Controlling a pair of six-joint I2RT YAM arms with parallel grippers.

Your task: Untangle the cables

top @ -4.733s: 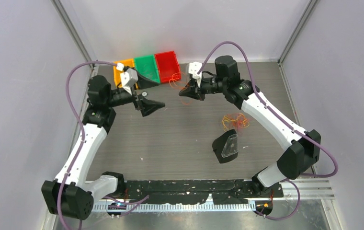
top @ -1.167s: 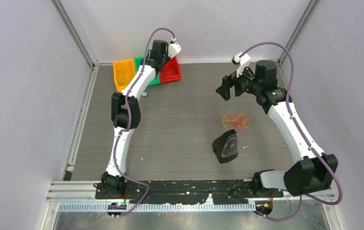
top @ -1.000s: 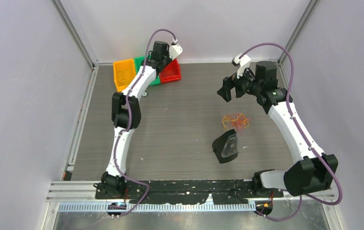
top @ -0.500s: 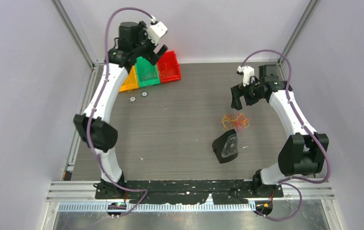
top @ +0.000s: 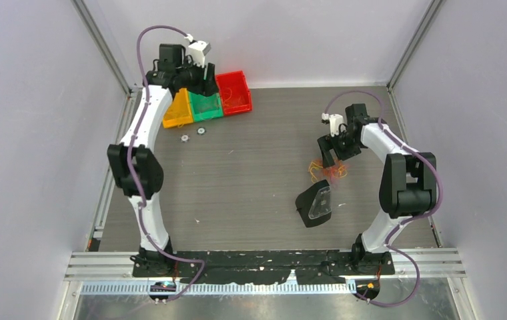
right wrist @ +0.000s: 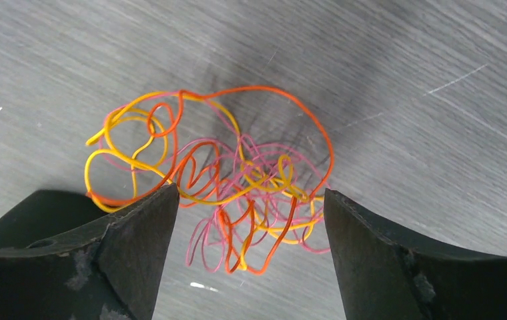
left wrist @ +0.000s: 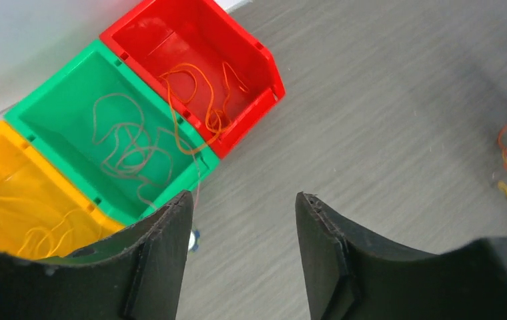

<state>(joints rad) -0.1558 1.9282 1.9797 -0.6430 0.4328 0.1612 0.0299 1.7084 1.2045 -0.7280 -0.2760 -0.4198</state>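
Thin, looping cables (right wrist: 237, 193) tangle on grey, wood-grained table (right wrist: 431, 73).

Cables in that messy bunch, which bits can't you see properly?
- Right wrist view: the bunch of cables has its lower-left loops hidden behind a finger of the right end effector.
- Top view: its strands are too small to tell apart.
- Left wrist view: it is blurred, cut by the right edge; yellow bin cut by the left edge.
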